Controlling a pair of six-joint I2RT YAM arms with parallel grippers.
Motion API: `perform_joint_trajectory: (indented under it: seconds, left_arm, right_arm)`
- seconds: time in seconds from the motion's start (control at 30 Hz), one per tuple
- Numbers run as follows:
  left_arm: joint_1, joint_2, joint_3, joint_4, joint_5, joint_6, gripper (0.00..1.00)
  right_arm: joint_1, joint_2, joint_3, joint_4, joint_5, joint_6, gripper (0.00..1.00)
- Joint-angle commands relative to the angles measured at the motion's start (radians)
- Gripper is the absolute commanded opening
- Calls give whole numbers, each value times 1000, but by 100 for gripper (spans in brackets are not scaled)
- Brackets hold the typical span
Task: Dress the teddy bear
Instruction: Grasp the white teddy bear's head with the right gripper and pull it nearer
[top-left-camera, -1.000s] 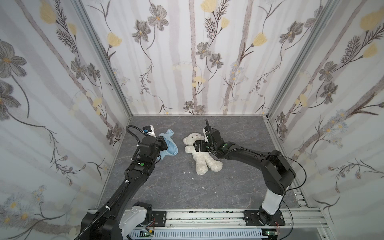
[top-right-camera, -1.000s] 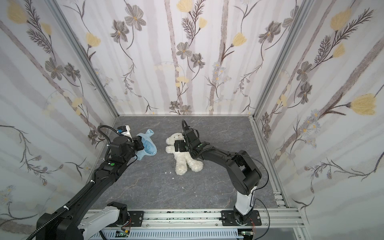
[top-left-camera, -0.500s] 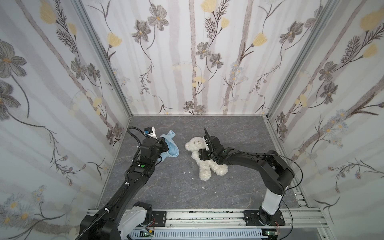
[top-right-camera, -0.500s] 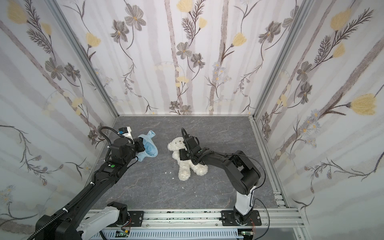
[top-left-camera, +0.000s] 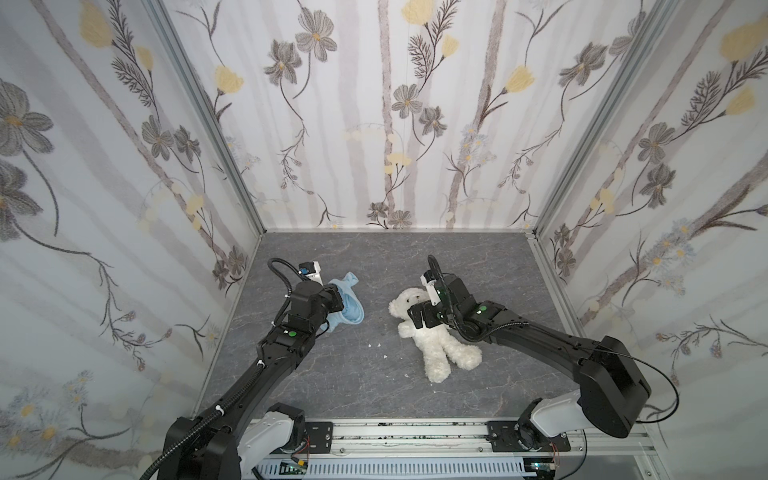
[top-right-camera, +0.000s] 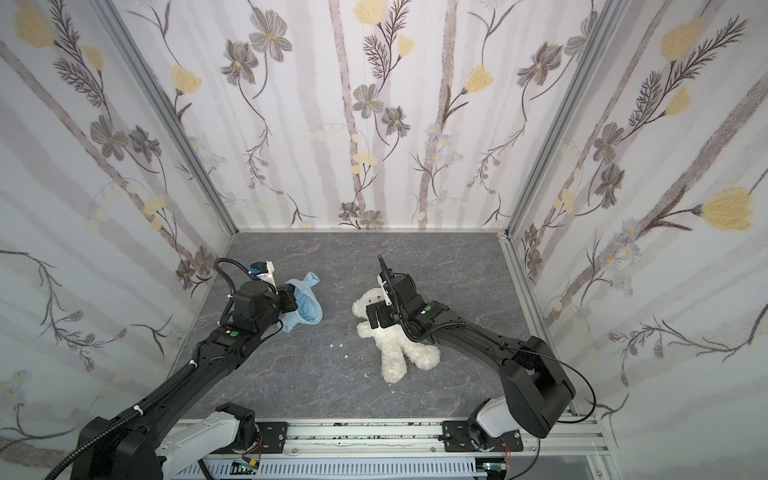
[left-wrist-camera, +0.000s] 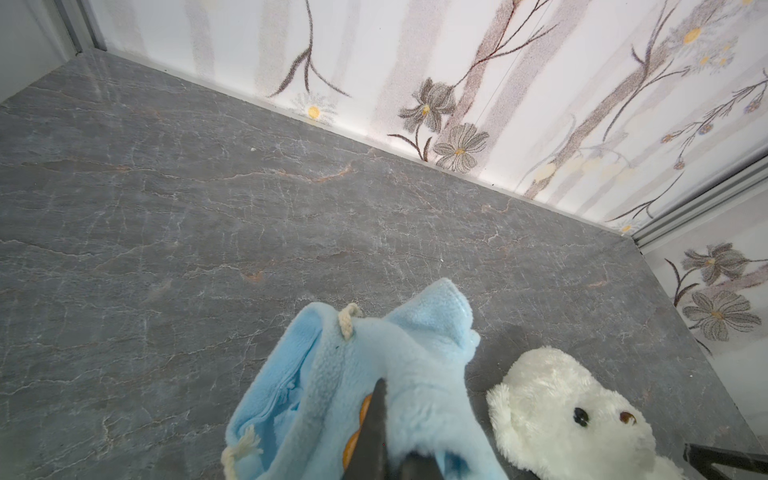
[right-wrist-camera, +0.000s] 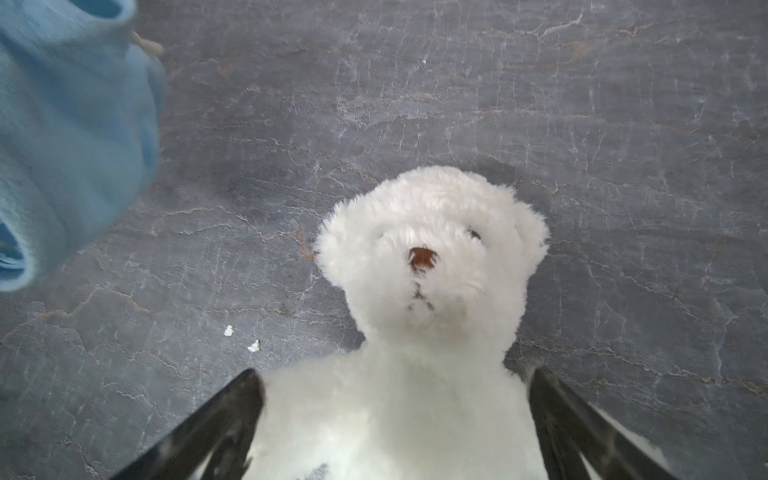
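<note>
On the grey marbled tabletop (top-left-camera: 374, 266), the fluffy white plush teddy bear (top-left-camera: 436, 345) lies on its back, right of centre, head toward 11 o'clock and legs toward 5. At its 9 o'clock is a light-blue fleece hoodie (top-left-camera: 351, 309), pinched in the clenched left gripper (left-wrist-camera: 380, 432). The right gripper (right-wrist-camera: 395, 374) stands released, its jaws spread wide and flanking the bear's torso.

Bright, even, diffuse lighting is recorded throughout. Only faint, soft shadows are cast on the grey marbled tabletop (top-left-camera: 353, 257). In the right wrist view the fluffy white plush teddy bear (right-wrist-camera: 432, 257) is overexposed and the light-blue fleece hoodie (right-wrist-camera: 75, 124) is blurred. In both top views the aluminium corner posts (top-left-camera: 208, 116) are splayed outward by wide-angle distortion.
</note>
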Motion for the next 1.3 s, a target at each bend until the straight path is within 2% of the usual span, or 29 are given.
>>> perform_joint_trajectory:
  seconds: [0.0,0.13,0.37,0.57,0.77,0.87,1.03,1.17,1.27]
  left_arm:
    - [-7,3,-2,37,-19,-18,0]
    - [-9,0,0,44,-21,-16,0]
    - [-12,-3,1,49,-17,-15,0]
    - [-16,1,-1,53,-14,-23,0]
    - [-25,11,-1,59,-10,-30,0]
    - [-32,24,-2,65,-12,-32,0]
    - [-63,72,11,81,-19,-41,0]
    - [-109,112,9,123,-46,-16,0]
    - [-135,146,3,162,-34,-32,0]
  right_arm:
    - [0,28,36,11,52,6,100]
    - [-5,128,115,-26,107,9,100]
    - [-27,282,173,9,102,15,100]
    - [-32,378,161,133,-13,15,100]
    - [-34,417,118,223,-14,17,94]
    - [-34,402,89,251,-14,5,84]
    - [-34,297,12,292,-3,-54,50]
    - [-34,135,-117,334,7,-93,38]
    - [-33,19,-195,342,17,-90,33]
